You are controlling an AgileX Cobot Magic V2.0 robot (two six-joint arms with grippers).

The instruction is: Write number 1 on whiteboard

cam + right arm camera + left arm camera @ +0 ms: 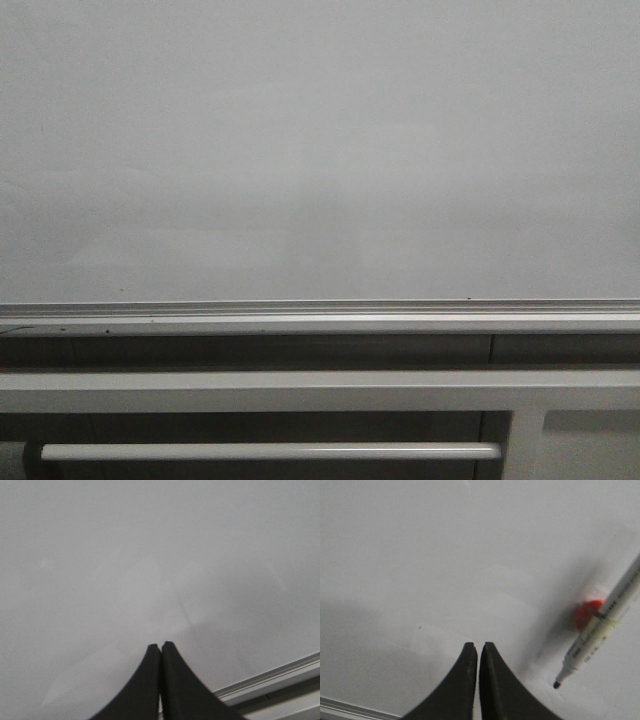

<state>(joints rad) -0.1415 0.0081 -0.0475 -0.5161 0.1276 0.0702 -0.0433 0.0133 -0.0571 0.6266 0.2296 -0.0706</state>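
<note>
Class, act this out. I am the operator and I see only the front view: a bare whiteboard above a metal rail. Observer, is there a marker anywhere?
Observer: Yes. The left wrist view shows a white marker, uncapped, its dark tip close to the whiteboard.
Operator: Does the left gripper hold it?
Observer: No. The left gripper has its jaws shut on nothing, and the marker is apart from it.
Operator: And the right one?
Observer: The right gripper is also shut and empty, near the board's rail.

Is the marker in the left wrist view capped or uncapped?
Uncapped. The marker shows its bare dark tip, pointing at the whiteboard; no cap is visible. Whether the tip touches the board, I cannot tell.
</note>
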